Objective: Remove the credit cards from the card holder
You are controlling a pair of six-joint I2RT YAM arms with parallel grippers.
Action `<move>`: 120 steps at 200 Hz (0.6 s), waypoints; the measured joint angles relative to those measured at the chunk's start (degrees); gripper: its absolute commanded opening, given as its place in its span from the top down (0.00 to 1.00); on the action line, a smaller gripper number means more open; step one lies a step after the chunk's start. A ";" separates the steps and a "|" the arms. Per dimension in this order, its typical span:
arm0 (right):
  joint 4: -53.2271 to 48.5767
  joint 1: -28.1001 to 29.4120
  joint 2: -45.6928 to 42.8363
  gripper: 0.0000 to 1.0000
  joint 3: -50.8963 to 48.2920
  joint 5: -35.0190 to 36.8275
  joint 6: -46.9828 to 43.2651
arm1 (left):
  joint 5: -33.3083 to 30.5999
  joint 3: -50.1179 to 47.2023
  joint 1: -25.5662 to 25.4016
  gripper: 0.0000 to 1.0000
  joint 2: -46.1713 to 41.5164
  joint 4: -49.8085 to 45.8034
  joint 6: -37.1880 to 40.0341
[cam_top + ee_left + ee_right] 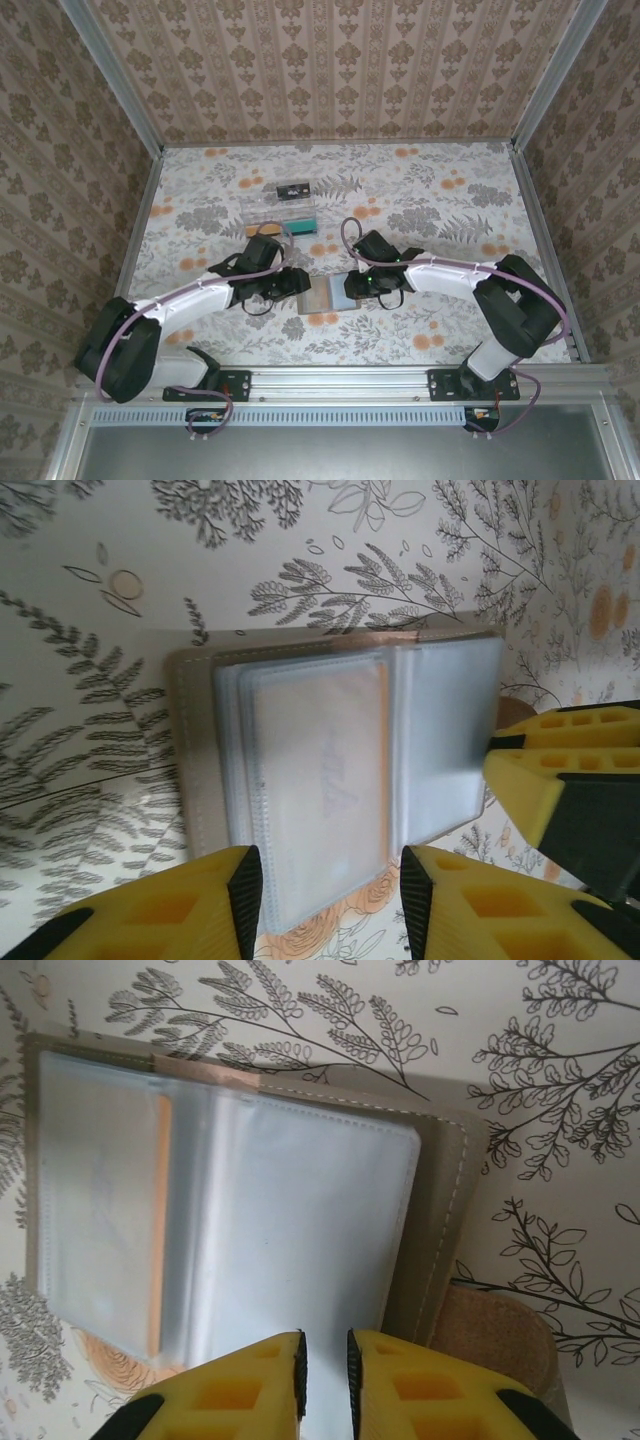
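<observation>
The card holder [328, 296] lies open on the floral table between my two grippers. Its taupe rim [195, 770] frames cloudy clear pocket panels. A yellow-orange credit card [159, 1222] sits inside the left pocket, and its face shows faintly through the sleeve [320, 770]. My left gripper [325, 880] is open, its fingers on either side of that pocket's near edge. My right gripper [325, 1360] is nearly closed, over the right pocket panel [310, 1240] of the card holder. One of its yellow fingers [560, 770] shows at the holder's right edge.
A clear plastic tray [281, 203] stands behind the holder with a small black item in it, and a teal piece [300, 229] lies at its front. A brown tab [500, 1340] sticks out past the holder's right rim. Metal rails edge the table.
</observation>
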 measured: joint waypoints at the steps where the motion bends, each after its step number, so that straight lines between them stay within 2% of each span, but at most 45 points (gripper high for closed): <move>1: 0.02 0.00 0.02 0.80 0.00 0.02 0.00 | 0.07 0.00 -0.02 0.58 0.07 0.11 -0.04; 120: 0.17 1.27 0.98 0.80 -0.09 1.53 0.66 | 1.42 0.02 -1.20 0.61 6.97 1.81 -0.46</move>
